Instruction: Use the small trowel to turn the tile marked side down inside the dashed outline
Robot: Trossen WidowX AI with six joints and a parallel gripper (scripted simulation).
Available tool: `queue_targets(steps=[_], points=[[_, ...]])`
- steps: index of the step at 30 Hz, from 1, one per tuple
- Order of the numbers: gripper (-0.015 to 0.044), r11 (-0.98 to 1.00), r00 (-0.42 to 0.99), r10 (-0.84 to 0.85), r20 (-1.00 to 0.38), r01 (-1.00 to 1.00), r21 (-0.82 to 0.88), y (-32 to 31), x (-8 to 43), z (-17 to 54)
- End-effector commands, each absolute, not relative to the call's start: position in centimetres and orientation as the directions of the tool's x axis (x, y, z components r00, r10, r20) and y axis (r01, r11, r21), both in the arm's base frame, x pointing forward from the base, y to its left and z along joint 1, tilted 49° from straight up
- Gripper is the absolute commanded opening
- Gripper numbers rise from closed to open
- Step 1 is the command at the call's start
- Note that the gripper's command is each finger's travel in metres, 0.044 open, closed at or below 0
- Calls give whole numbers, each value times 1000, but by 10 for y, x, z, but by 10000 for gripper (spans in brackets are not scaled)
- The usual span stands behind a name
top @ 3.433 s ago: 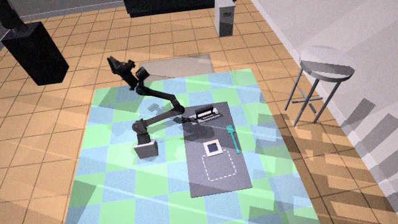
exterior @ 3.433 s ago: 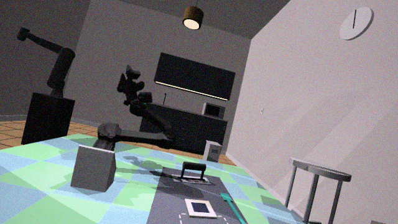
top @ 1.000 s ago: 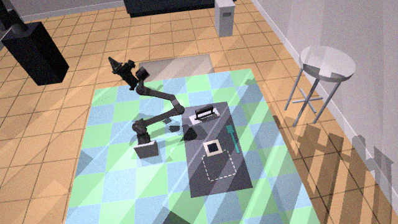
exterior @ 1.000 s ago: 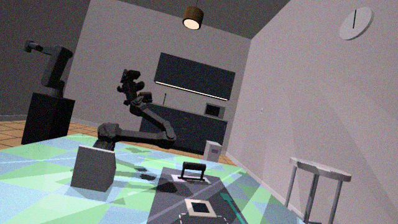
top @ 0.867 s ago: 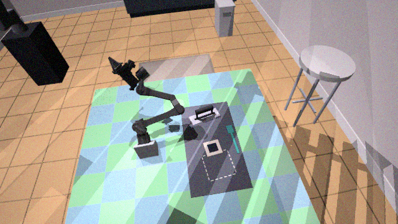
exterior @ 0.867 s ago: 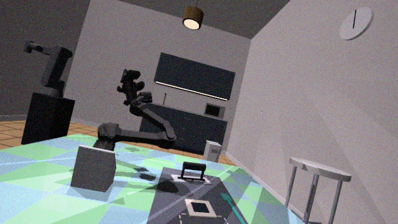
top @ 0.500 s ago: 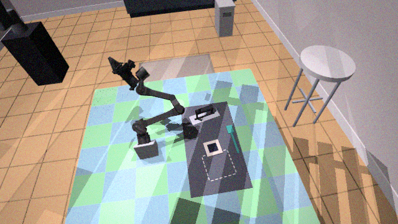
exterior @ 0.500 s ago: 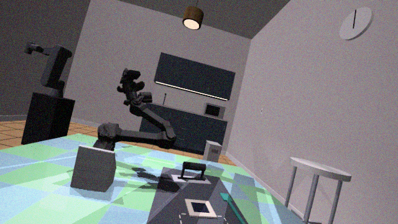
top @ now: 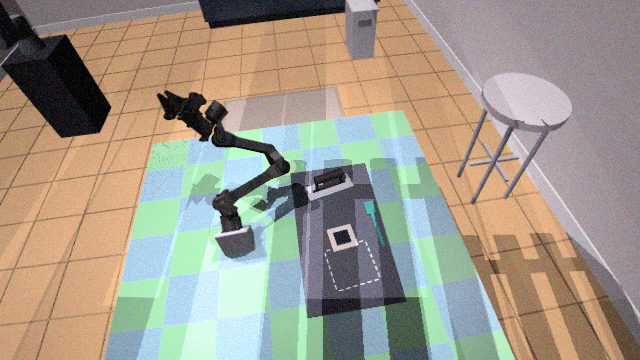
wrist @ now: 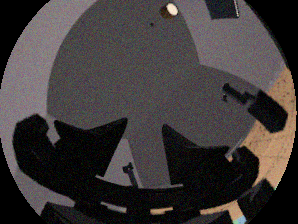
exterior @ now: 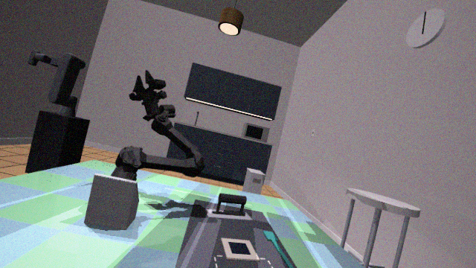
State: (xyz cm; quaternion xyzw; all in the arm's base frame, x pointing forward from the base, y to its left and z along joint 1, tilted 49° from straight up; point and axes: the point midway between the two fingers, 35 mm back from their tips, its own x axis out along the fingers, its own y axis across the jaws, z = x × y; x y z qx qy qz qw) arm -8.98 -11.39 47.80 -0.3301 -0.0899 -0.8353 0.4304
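Observation:
The tile [top: 343, 237] [exterior: 239, 248] lies flat on the dark mat [top: 395, 295] [exterior: 197, 242], a dark square inside its pale border facing up. Its near edge overlaps the far side of the dashed outline [top: 339, 290]; most of the tile lies outside it. The small teal trowel [top: 370, 208] [exterior: 270, 236] lies along the mat's right side, beside the tile and not touching it, blade toward the far end. My gripper [top: 163, 94] [exterior: 143, 74] [wrist: 145, 123] is open and empty, raised high beyond the table's far left, well away from tile and trowel.
A larger float with a black handle [top: 330, 179] [exterior: 232, 198] stands at the mat's far end. My arm's base [top: 236, 243] [exterior: 112, 202] is left of the mat on the checkered table [top: 190, 290] [exterior: 48, 238]. A round stool [top: 525, 100] [exterior: 383, 201] stands right of the table.

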Motion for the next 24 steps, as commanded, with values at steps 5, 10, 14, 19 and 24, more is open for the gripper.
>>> queue_targets(steps=[5,10,14,19,24], points=[[270,-440,-328,-792,515,892,-108,-153,-92,471],[270,-312,-247,-869,429,946,-87,-181,-87,464],[270,-204,-167,-919,357,977,-68,-204,-79,457],[270,-71,-55,-960,276,996,-48,-230,-62,448],[270,63,67,-979,194,998,-25,-253,-40,437]])
